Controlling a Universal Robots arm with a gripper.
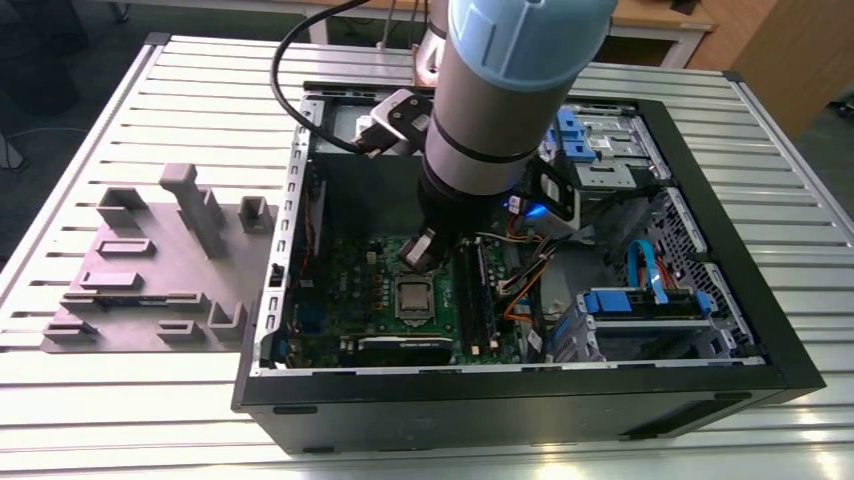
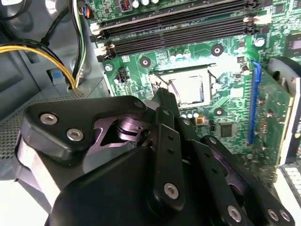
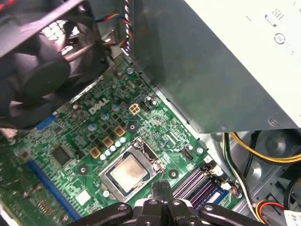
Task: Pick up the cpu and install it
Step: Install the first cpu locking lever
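Inside open computer case point(image 1: 787, 370), arm's bulk is blocking my exterior view of gripper point(image 1: 424, 250); only its tip is showing above motherboard point(image 1: 350, 290). Gripper's own black linkage is crowding second wrist view, fingertips point(image 2: 165, 101) appearing pressed together, nothing pinched that I'm seeing. Cpu point(image 3: 129, 171) is sitting in socket frame point(image 3: 109, 176) on board, just beyond fingertips point(image 3: 161, 189) and apart from them. Fan point(image 3: 42, 70) is hanging blurred, cut off at frame edge.
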